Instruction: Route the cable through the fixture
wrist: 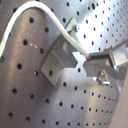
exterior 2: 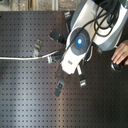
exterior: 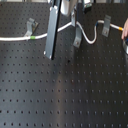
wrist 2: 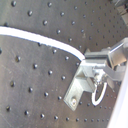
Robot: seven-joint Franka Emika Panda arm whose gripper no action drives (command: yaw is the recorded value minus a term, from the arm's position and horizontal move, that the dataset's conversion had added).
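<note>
Presently the metal gripper (wrist: 95, 61) is pinched onto the thin white flexible cable (wrist: 30, 12), holding it right at a small grey metal bracket fixture (wrist: 59, 62) bolted to the black perforated board (exterior: 65, 95); in the first exterior view the cable runs past its green band (exterior: 31, 37) to an orange-yellow band (exterior: 123, 33) at the first exterior view's right, near two further grey clips (exterior: 31, 26)

One exterior view looks down at a slant on the breadboard (exterior: 64, 95); the other seemingly straight down; both wrist views sit close, sharing a clip (wrist: 60, 60).
</note>
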